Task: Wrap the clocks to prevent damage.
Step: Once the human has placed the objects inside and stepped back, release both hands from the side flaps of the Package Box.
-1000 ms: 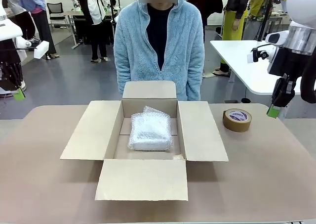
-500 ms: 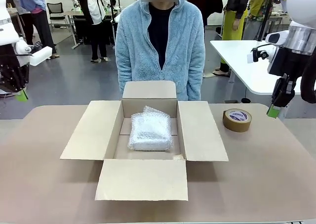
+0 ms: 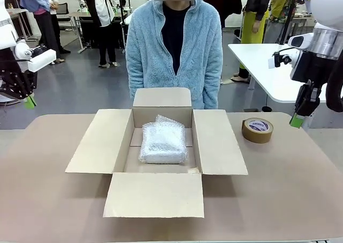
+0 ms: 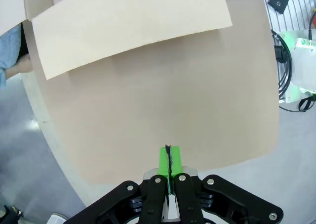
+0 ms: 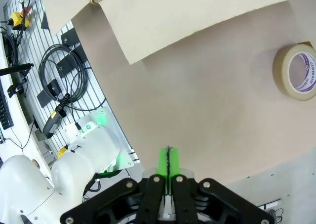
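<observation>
Whitish bubble-wrap bundle (image 3: pixel 163 142) (the wrapped clocks) lies inside cardboard box (image 3: pixel 102 141), on box floor, set toward far wall, approx. centred L-R. Bundle is pillow-like and translucent; contents not discernible.

Box sits at middle of surface (image 3: pixel 289 194) with all four flaps turned outward. Near flap lies flat toward robot side, L and R flaps slope out to either side, far flap is turned back toward person (image 3: pixel 174 44).

Surface is tan with rounded corners. Brown tape roll (image 3: pixel 257 130) lies flat on it, to R of box and apart from R flap, toward far edge. Label on roll's core is illegible.

Left gripper (image 3: pixel 31 101): at far L of front view, raised, beyond L end of surface, well apart from box. In left wrist view, green pads (image 4: pixel 163 160) are pressed together with no gap and nothing between them, i.e. clenched, empty. Bare surface and a box flap lie below it.

Right gripper (image 3: pixel 296 120): at far R of front view, hanging over far R part of surface, near tape roll but apart from it, tips pointing down. In right wrist view, pads (image 5: pixel 162 160) are pressed together with nothing held, i.e. clenched, empty. Tape roll shows at that picture's R edge, a box flap at top.

Person stands at far side directly behind box, in light-blue fleece jacket over dark top, arms down at sides.
</observation>
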`<state>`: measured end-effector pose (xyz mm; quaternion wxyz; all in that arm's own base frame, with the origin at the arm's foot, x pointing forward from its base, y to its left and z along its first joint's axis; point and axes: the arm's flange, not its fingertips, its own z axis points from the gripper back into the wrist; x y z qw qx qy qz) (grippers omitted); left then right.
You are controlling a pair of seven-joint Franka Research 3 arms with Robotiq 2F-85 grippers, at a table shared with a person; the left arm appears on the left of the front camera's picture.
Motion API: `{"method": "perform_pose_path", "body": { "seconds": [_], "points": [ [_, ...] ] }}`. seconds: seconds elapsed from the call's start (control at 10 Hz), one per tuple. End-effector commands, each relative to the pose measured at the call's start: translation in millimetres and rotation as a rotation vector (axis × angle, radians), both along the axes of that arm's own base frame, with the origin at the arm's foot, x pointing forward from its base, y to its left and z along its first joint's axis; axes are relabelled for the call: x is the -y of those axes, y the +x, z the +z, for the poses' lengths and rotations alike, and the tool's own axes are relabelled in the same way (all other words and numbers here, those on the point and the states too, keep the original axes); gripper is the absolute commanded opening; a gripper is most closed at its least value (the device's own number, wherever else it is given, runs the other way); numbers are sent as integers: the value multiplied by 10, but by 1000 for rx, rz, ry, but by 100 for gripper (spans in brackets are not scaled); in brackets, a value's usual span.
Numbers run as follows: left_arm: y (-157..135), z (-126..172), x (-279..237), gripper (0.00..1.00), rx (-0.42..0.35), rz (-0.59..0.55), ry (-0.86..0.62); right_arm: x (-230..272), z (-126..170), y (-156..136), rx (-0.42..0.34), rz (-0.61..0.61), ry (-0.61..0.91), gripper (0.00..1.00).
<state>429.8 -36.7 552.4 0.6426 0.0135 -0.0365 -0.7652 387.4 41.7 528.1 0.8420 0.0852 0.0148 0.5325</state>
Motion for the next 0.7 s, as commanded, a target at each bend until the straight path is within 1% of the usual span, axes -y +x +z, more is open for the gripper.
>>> {"method": "perform_pose_path", "body": {
  "seconds": [0.0,0.3,0.4,0.5,0.6],
  "points": [
    [-6,20,-21,1,4,-13,15,3,-2,1,-1,2,1,1],
    [-6,20,-21,1,4,-13,15,5,0,0,0,-2,-1,1],
    [-6,20,-21,1,4,-13,15,78,-16,26,59,133,-41,1],
    [-6,20,-21,1,4,-13,15,139,-54,86,106,190,-65,1],
    [-6,20,-21,1,4,-13,15,194,-118,127,119,292,-79,1]
  ]
}}
